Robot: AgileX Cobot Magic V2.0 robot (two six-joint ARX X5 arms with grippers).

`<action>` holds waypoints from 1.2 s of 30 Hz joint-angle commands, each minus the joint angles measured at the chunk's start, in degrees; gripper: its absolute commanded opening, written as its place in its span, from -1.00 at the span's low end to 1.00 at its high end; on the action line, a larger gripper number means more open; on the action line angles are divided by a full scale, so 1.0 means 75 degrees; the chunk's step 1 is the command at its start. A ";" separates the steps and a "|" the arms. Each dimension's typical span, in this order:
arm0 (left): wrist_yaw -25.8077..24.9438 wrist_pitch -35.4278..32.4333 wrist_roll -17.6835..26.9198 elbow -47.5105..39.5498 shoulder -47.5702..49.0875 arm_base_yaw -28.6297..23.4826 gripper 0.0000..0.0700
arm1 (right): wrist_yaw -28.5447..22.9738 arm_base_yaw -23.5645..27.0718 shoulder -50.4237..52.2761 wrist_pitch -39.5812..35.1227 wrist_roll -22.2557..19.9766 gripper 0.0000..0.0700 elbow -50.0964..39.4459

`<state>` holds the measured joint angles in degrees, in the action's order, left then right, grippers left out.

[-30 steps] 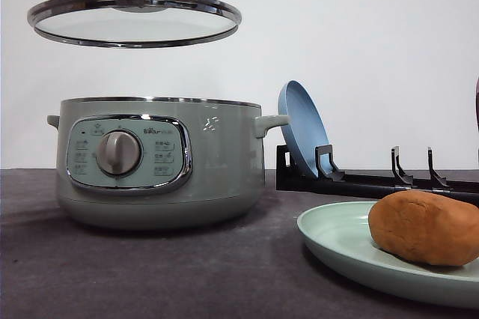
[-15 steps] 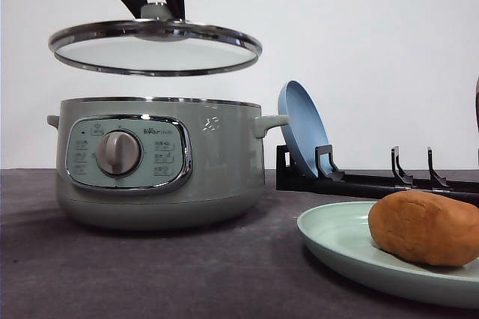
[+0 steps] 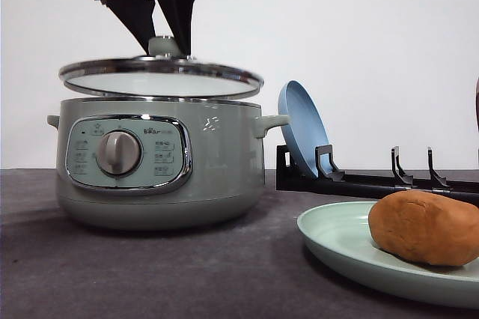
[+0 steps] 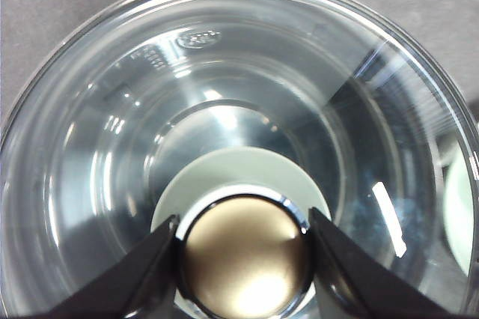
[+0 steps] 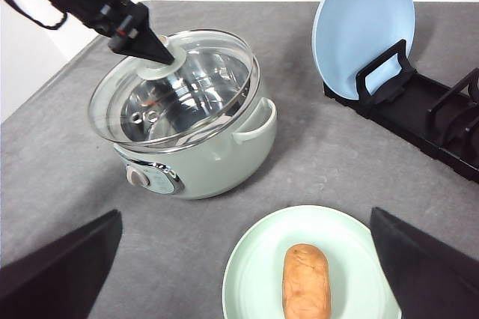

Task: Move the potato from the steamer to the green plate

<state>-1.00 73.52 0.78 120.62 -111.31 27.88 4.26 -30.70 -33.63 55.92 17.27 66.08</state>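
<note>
Item 1, your left gripper [image 3: 166,42]: its black fingers [image 4: 150,270] are clamped on the green knob [image 4: 243,255] of the glass lid [image 3: 161,78]. The lid hangs directly beneath the gripper, a narrow gap above the steamer's rim.

Item 2, the steamer [image 3: 157,162]: directly below your left gripper and the lid, standing on the grey table [image 3: 150,274], its dial facing the front camera.

Item 3, your right gripper [image 5: 247,274]: fingers spread wide apart, holding nothing, high above the table.

Item 4, the potato [image 5: 305,280]: under your right gripper, between its two fingers as the right wrist camera sees it, lying on the green plate [image 5: 254,259], well apart from the steamer.

Item 5, a blue plate [image 5: 364,27]: upright in a black rack [image 5: 419,117], beyond the green plate, away from both grippers.
</note>
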 commanded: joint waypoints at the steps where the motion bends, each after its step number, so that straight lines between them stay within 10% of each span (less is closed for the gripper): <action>1: 0.0030 -0.0160 0.0074 0.0323 -0.0155 0.0026 -0.97 | -0.0032 -0.0032 -0.0044 -0.0079 -0.0097 1.00 0.0149; 36: 0.0053 -0.0256 0.0165 0.0323 -0.0684 0.0024 -0.97 | -0.0033 -0.0032 -0.0044 -0.0079 -0.0169 1.00 0.0149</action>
<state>0.08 72.88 1.07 121.08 -114.38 27.68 4.26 -30.70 -33.63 55.92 16.51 66.08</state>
